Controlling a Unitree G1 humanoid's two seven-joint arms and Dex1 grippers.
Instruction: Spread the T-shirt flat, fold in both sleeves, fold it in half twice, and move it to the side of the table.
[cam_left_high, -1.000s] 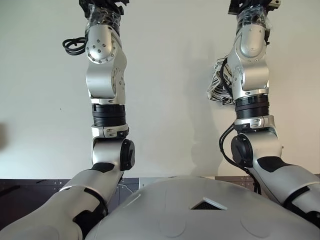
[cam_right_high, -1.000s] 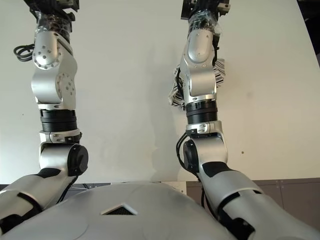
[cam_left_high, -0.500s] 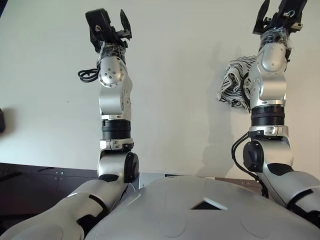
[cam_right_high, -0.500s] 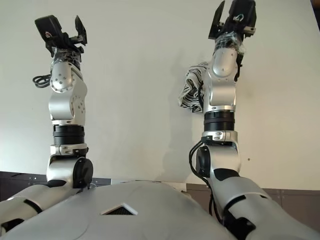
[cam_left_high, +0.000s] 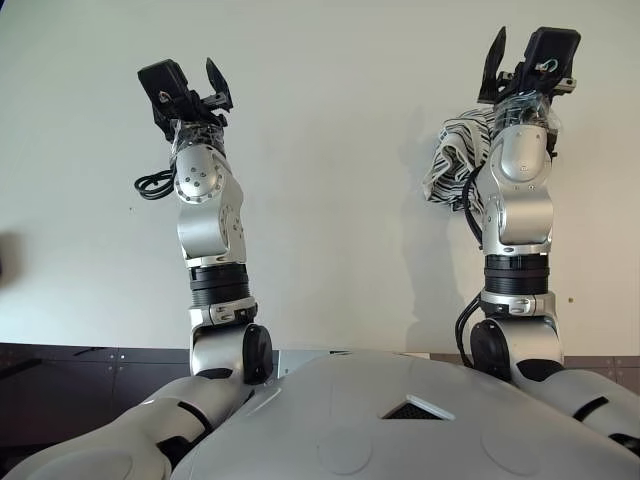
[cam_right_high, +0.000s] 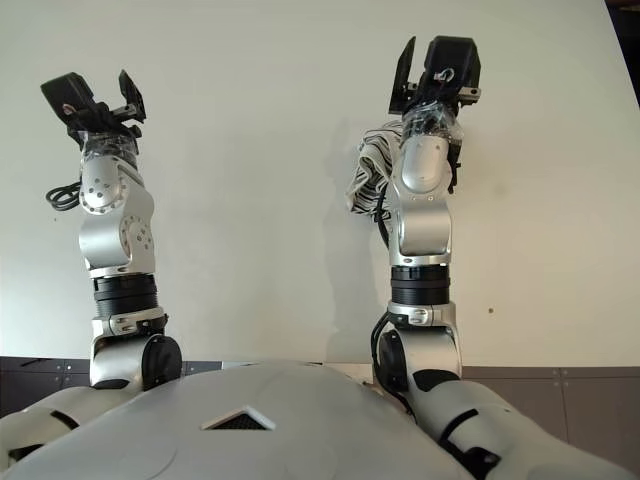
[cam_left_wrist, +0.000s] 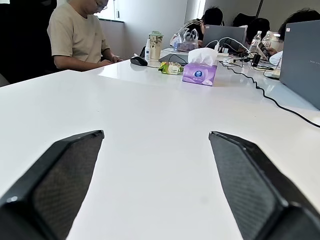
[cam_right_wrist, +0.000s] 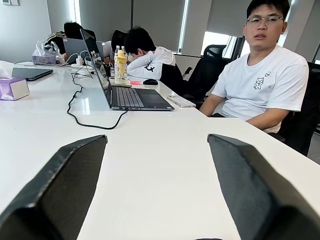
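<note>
Both arms are out over the white table (cam_left_high: 330, 150); my left gripper (cam_left_wrist: 156, 137) hangs low above it, fingers spread wide; my right gripper (cam_right_wrist: 157, 137) is spread just the same, gripping nothing; the striped T-shirt (cam_left_high: 452, 160) lies in a crumpled heap behind the right gripper, tight against the inner side of that forearm; a black cable (cam_left_high: 150, 185) loops beside my left forearm, on its outer side; far ahead of the left gripper sits a purple tissue box (cam_left_wrist: 199, 74); ahead of the right, an open laptop (cam_right_wrist: 127, 95).
</note>
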